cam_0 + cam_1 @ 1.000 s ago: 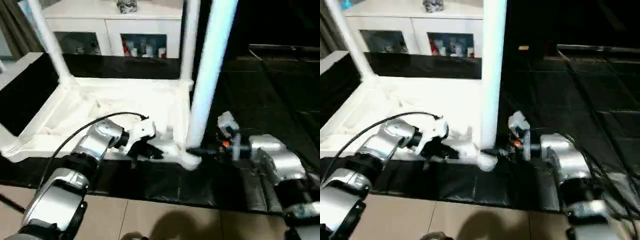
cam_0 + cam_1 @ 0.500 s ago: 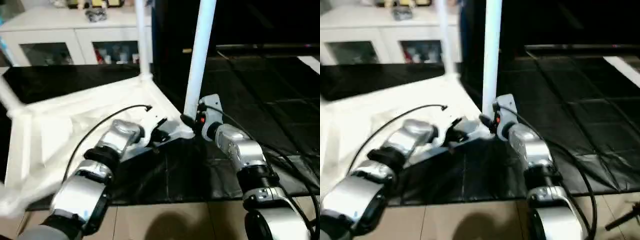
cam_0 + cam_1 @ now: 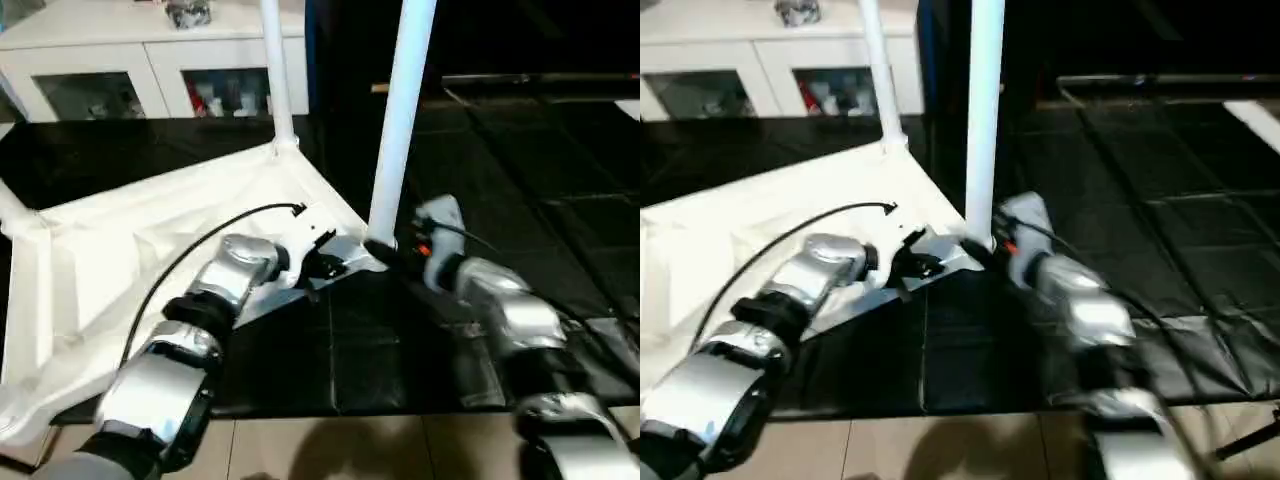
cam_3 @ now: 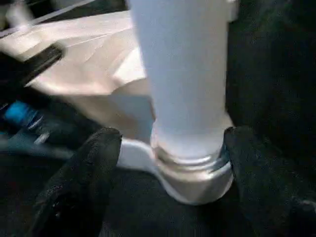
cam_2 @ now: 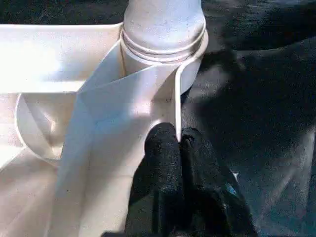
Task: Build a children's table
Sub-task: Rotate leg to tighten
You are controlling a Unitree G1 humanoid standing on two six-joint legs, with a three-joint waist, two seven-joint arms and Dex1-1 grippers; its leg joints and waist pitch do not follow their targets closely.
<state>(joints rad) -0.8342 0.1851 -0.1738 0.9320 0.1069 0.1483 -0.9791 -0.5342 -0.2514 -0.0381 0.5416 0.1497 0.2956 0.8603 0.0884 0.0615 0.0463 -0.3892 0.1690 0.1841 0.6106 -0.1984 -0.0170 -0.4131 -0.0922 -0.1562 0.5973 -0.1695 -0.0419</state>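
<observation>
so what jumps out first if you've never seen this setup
The upside-down white table top lying on the black floor mat, with white legs standing up from its corners. The nearest leg rises at the corner between the two silver arms: the left gripper is shut on the table top's rim right beside that socket, while the right gripper sits open with its fingers on either side of the leg's base.

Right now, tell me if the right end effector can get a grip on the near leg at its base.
Probably yes. The right end effector is open, one finger on each side of the near leg just above its corner socket.
</observation>
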